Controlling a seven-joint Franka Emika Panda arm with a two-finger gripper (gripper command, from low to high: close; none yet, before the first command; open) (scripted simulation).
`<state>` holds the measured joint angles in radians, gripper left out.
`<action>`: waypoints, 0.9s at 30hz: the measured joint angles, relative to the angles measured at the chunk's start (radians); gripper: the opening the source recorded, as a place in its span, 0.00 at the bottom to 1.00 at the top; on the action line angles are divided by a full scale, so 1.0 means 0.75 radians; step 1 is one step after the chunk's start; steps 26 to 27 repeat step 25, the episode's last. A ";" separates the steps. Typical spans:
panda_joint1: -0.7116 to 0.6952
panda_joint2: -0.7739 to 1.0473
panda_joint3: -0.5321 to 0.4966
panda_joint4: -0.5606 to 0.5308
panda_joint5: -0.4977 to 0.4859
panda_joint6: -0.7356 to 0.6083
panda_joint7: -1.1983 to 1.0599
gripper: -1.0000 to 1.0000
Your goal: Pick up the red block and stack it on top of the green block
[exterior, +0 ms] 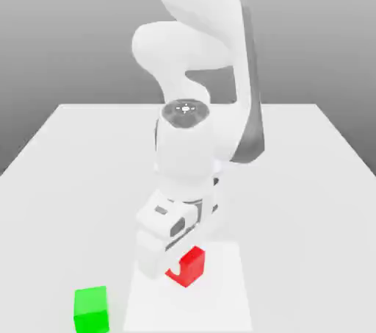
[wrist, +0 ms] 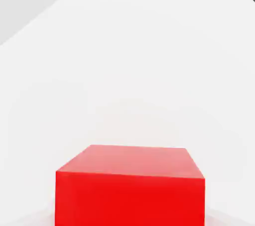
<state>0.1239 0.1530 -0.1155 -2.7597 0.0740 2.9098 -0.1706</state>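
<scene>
Resting on the white table point(exterior: 294, 177), a glossy red block point(exterior: 187, 265).

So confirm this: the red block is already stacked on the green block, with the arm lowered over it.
Not stacked. In the exterior view the red block sits on the table, apart from the green block, which lies toward that view's left. The arm is lowered over the red block.
</scene>
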 joint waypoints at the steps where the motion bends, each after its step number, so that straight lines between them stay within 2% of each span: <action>1: 0.002 -0.046 -0.008 -0.007 -0.027 -0.039 0.019 0.00; 5: -0.032 -0.164 -0.037 0.015 -0.078 -0.179 0.133 0.00; 16: -0.186 -0.011 -0.196 0.409 0.004 -0.426 0.782 0.00; 21: -0.235 0.187 -0.166 0.468 0.115 -0.295 0.788 0.00; 22: -0.246 0.218 -0.153 0.470 0.132 -0.267 0.778 1.00; 27: -0.246 0.218 -0.153 0.470 0.132 -0.267 0.778 1.00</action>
